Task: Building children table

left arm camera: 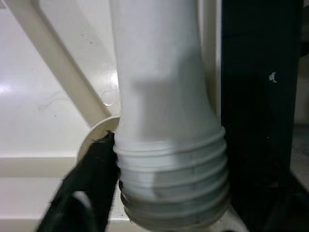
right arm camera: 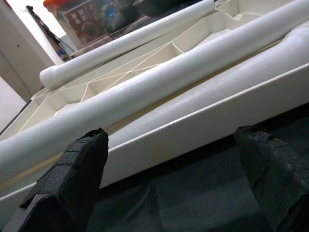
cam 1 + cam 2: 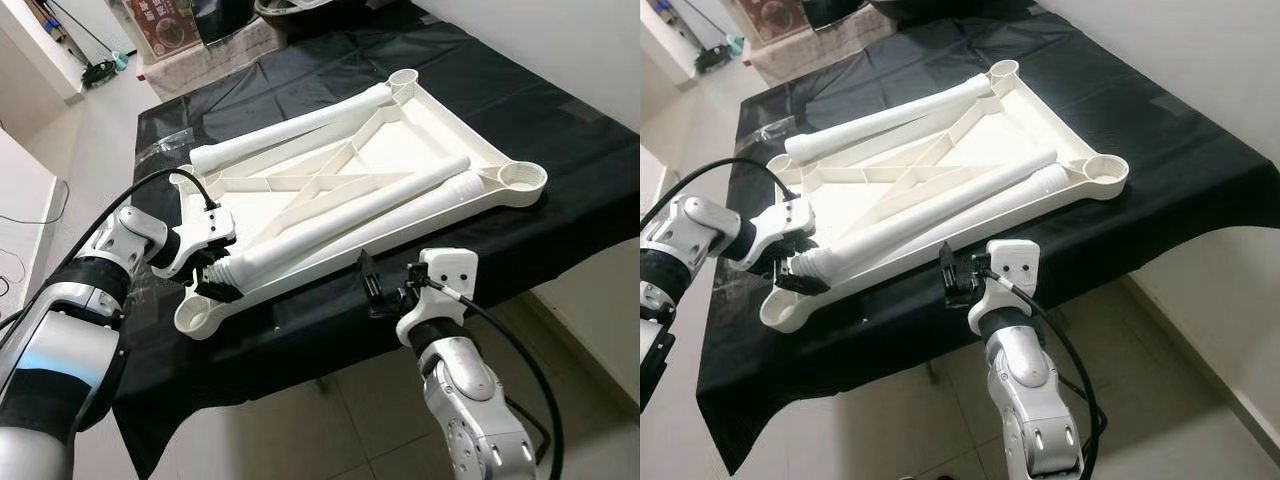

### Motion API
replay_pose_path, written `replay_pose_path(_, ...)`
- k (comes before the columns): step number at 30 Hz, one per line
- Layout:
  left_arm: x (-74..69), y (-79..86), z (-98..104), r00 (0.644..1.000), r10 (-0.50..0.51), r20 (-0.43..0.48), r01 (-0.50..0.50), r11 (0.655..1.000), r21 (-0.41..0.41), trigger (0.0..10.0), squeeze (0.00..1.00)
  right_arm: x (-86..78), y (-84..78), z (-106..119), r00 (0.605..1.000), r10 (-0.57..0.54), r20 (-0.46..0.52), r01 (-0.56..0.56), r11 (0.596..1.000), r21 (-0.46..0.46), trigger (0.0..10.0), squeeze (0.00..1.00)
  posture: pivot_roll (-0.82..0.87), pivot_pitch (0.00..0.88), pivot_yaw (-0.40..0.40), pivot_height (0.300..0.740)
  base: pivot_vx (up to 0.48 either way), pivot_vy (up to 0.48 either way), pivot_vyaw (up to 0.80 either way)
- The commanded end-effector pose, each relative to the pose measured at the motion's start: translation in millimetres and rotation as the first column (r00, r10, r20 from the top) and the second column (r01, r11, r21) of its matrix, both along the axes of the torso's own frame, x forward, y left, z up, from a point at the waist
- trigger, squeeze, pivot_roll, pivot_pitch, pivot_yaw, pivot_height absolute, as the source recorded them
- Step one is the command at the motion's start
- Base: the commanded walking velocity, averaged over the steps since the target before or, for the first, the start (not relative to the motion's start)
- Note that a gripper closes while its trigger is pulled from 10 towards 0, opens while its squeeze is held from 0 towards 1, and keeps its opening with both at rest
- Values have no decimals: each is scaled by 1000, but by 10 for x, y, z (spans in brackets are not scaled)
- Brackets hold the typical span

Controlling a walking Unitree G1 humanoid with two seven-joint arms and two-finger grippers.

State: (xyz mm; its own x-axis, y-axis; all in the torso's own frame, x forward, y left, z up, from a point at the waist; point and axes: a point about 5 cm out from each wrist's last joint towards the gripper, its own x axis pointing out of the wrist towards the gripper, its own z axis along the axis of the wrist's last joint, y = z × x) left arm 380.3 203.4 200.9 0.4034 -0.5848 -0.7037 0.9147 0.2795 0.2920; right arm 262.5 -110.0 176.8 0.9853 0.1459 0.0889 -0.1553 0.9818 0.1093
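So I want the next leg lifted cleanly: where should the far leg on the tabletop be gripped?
Grip the far table leg on its smooth mid-shaft, from above, fingers across its width. It lies flat on the upturned tabletop, and the shaft is round and even there.

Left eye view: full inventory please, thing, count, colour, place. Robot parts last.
Tabletop panel: 1, white, upside down on the black cloth, ribs up, round sockets at the corners.
Table legs: 3, white tubes, lying loose in the panel; two side by side along the near edge, one along the far edge.
Black cloth: 1, covers the work table.
Mop: 1, dark, on the floor far left; details too small.
Box: 1, red-brown print, on a cloth-covered stand behind the table.
Left gripper: shut on the threaded end of a near leg.
Right gripper: open, at the panel's near edge, touching nothing.
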Motion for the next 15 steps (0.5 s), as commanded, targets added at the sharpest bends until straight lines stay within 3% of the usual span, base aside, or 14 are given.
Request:
replay_pose_path(1,-34,106,-56,999,23,-37,-22,999,31,0,0,-26,111,-21,999,38,-21,-37,999,29,10000,0,-43,211,270,740,0,0,0)
replay_pose_path(13,-35,170,-39,999,47,-8,-47,999,17,0,0,35,113,-16,999,36,-28,-35,998,44,10000,0,-52,192,254,740,0,0,0)
replay_pose_path(15,-7,161,15,997,73,37,-72,997,-29,0,0,93,120,16,999,44,-9,-43,998,46,10000,0,-70,145,229,740,0,0,0)
